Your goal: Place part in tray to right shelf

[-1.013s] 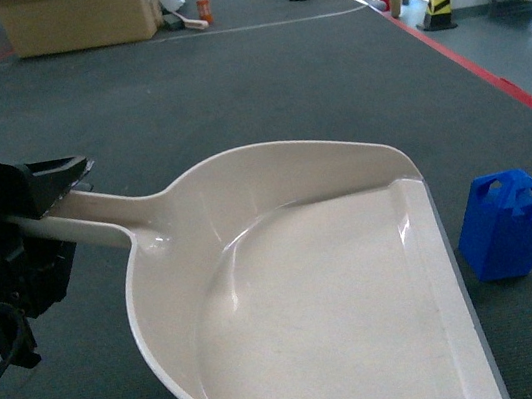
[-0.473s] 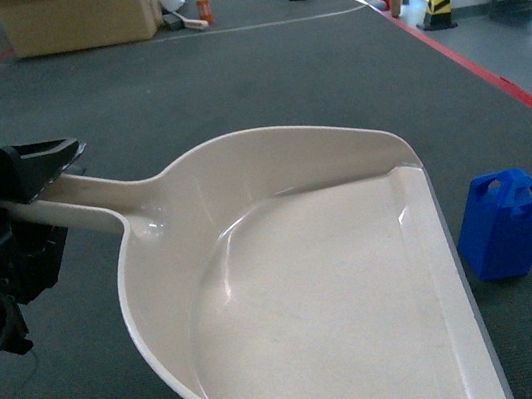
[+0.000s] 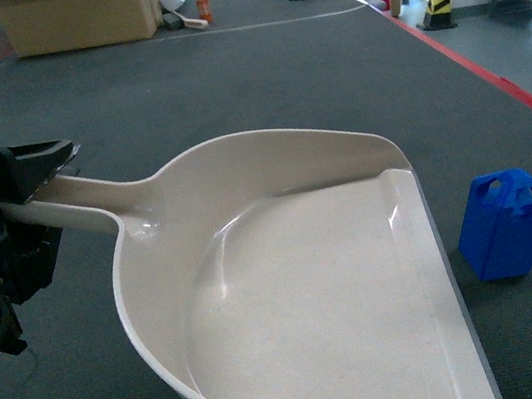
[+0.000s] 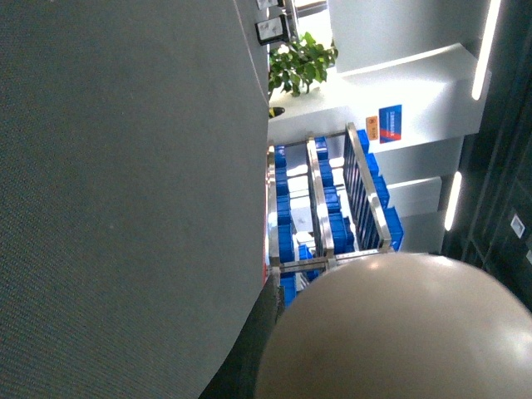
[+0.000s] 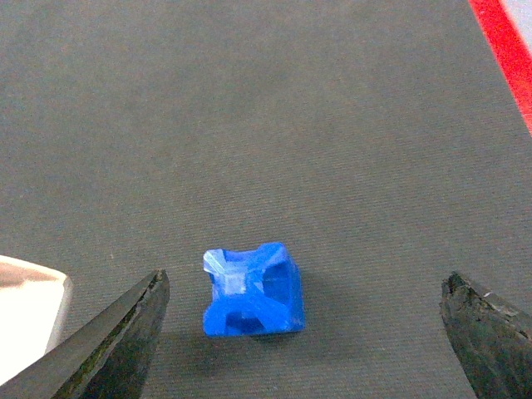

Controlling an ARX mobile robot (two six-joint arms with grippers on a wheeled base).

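Part [image 5: 252, 290]: blue block, lower centre of right wrist view, standing on grey carpet [image 5: 249, 108], roughly midway between the two dark fingertips [image 5: 125, 337] of the right gripper [image 5: 303, 332]. Jaws spread wide, nothing between them but the part far below; no contact, tips sit at the frame's lower left and lower right corners. In head view the part [image 3: 505, 224] stands upright at right of frame, just beside the tray's flat front lip, apart from it

Tray [image 3: 157, 277]: cream scoop, fills lower centre of head view, lip toward lower right, handle running to upper left. Handle end sits in the left gripper [image 3: 36, 185], clenched on it, at left edge of frame. Tray corner [image 5: 29, 320] shows at lower left of right wrist view, left of the near fingertip

Left wrist view: tray's rounded back [image 4: 391, 332] fills lower right; steel rack [image 4: 320, 216] w/ blue crates [image 4: 283, 208] centre right; plant [image 4: 299, 62] at top

Room: open carpet all round the part; red floor line [image 5: 503, 50] at upper right of right wrist view, well apart. Cardboard box [image 3: 75, 17] upper left of head view, far off
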